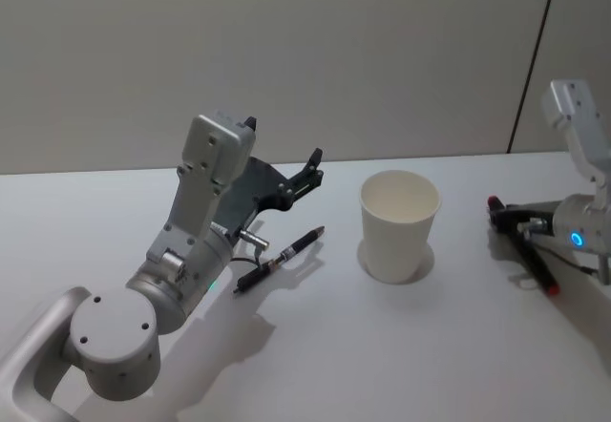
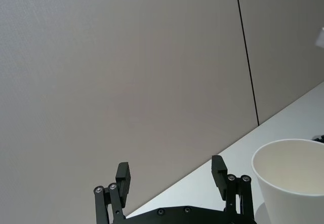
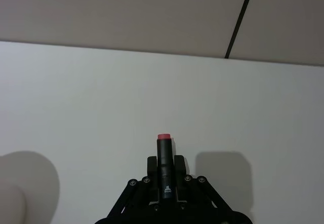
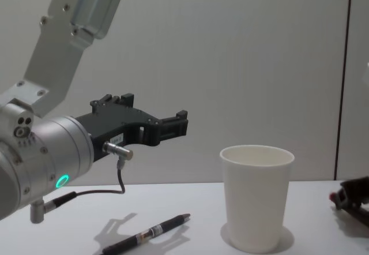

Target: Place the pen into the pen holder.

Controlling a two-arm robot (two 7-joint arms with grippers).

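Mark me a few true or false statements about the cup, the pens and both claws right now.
1. The white paper cup stands upright on the white table. True.
2. The slim black pen is in the cup. False: it lies on the table beside it.
3. The left claw is open and empty. True.
4. The right claw is open. False: it is shut on a black red-tipped marker.

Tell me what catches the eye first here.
The white paper cup stands upright on the table, a dark pen lying to its left. The open left gripper hangs above that pen, while the right gripper sits low at the right edge, shut on a red-tipped marker.
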